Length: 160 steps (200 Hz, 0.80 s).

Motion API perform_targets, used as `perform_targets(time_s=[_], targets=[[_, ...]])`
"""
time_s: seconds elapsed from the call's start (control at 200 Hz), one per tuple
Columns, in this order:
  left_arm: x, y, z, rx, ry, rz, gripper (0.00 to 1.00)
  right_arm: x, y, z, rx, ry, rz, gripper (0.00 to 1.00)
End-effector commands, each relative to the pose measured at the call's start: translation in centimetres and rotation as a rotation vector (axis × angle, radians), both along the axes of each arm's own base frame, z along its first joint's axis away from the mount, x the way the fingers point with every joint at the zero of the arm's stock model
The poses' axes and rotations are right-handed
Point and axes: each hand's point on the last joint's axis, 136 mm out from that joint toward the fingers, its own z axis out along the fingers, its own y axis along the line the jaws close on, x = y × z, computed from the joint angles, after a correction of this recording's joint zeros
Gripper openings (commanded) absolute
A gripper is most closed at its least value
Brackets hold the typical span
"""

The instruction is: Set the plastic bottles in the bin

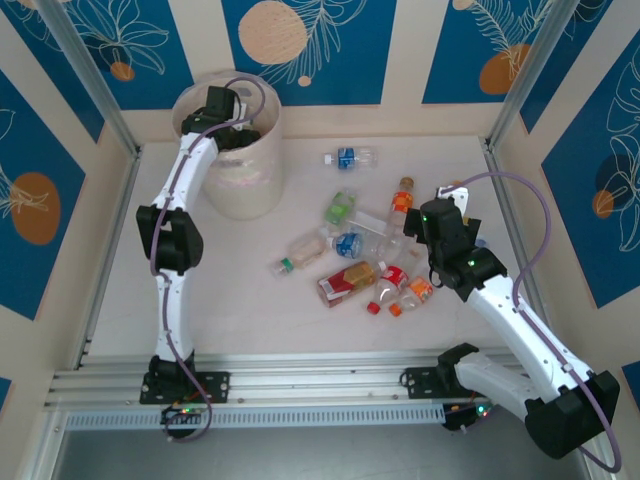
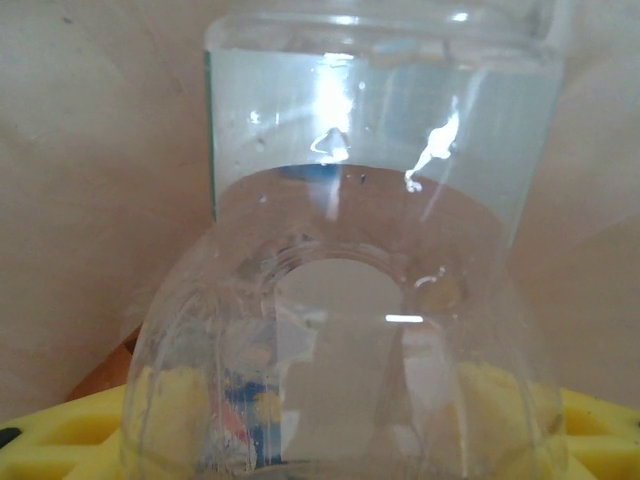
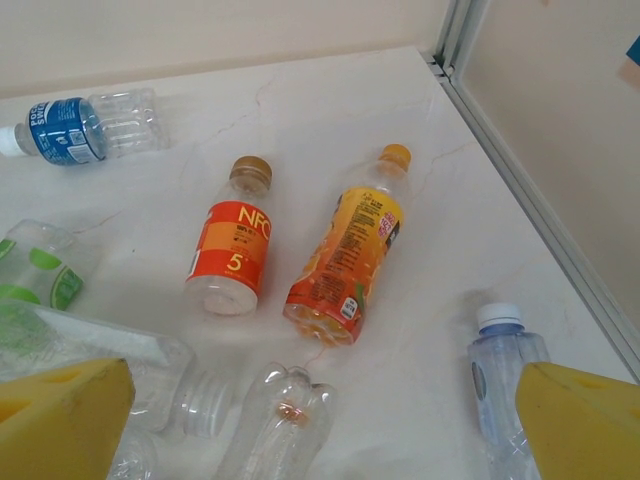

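Near side: the right claw (image 3: 325, 400) hangs high over the pile, its yellow pads (image 3: 60, 420) wide apart with nothing gripped. Under it, on the pale surface (image 1: 230, 290), a white-capped clear bottle (image 3: 505, 370) lies just beside the right pad and a bare clear bottle (image 3: 280, 420) lies between the pads. Beyond these, an orange-label bottle (image 3: 232, 245) and a yellow-orange bottle (image 3: 350, 250) lie side by side, near but apart, caps pointing away. A green-label bottle (image 3: 35, 275) sits at the left edge. Farther out, a blue-label bottle (image 3: 80, 125) lies alone, well apart from the rest. From above, the loose plastic bottles (image 1: 360, 260) number roughly ten, clustered mid-right on the surface. Far left corner: the bin (image 1: 245, 185) stands upright, with the left arm reaching over its rim and the left claw (image 1: 235, 125) down in its mouth. In that wrist view, the base of a clear bottle (image 2: 340, 330) sits between the yellow pads with the bin's pale wall behind. Whether the pads pinch it or have let go cannot be told. Judgement: one bottle is at the drop point, and the bin's other contents are too hidden to count. Most of the job is left, as the whole pile needs carrying across. The right claw looks placed for the next pick.
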Motion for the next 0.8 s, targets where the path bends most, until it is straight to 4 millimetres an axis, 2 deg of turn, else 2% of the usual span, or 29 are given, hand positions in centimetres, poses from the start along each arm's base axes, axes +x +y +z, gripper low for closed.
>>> perform_targets(time_s=[0.0,0.06,0.235,0.35,0.58,0.795], targets=[[0.3,0.6,-6.6,0.023,0.115,0.0,0.68,-0.1,-0.4,1.5,0.005,-0.052,-0.024,0.99],[0.3,0.5,-6.0,0.022,0.103,-0.002,0.72,-0.1,-0.4,1.5,0.005,-0.053,-0.025,0.99],[0.5,0.6,-4.6,0.019,0.081,0.003,0.74,-0.1,-0.3,1.4,0.011,-0.054,-0.022,0.99],[0.7,0.5,-3.0,0.007,0.05,0.006,0.81,-0.2,-0.4,1.6,0.008,-0.058,-0.024,0.99],[1.2,0.7,2.1,-0.001,-0.053,0.02,0.84,-0.6,-0.7,1.9,0.007,-0.073,-0.022,0.99],[0.6,1.1,7.5,-0.005,-0.159,0.031,0.85,-0.7,-0.7,2.1,0.012,-0.077,-0.022,0.99]])
